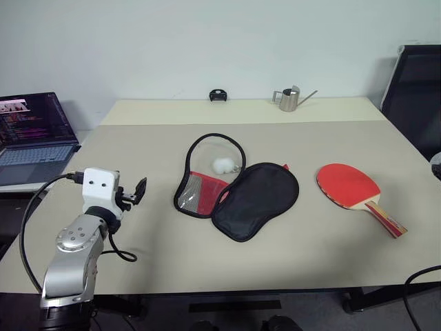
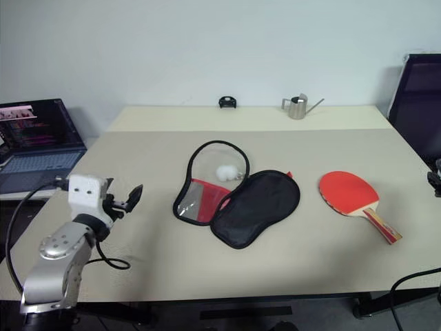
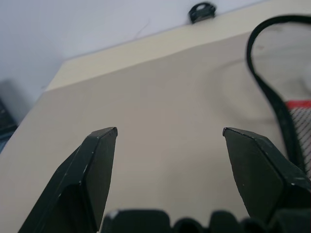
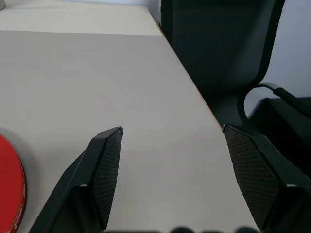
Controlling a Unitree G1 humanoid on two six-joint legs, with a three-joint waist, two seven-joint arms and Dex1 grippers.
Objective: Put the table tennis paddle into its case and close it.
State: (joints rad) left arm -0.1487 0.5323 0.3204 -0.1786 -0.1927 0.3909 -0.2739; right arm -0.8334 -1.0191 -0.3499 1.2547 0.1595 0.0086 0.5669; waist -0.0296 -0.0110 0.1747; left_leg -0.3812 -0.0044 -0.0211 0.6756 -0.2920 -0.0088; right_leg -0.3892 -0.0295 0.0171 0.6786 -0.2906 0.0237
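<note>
Left gripper (image 1: 140, 189) open beside case (image 1: 256, 200), laptop (image 1: 34, 138).

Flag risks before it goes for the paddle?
1. The table tennis paddle lies flat on the table, blade low; the open right gripper may slip.
2. The case lies limp, its mouth partly collapsed; insertion may snag.
3. The white pom-pom lies inside the opening.

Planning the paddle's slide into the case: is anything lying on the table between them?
Nothing visible. Bare beige table separates the red-faced wooden paddle from the open black-and-red fabric case on its left.
</note>
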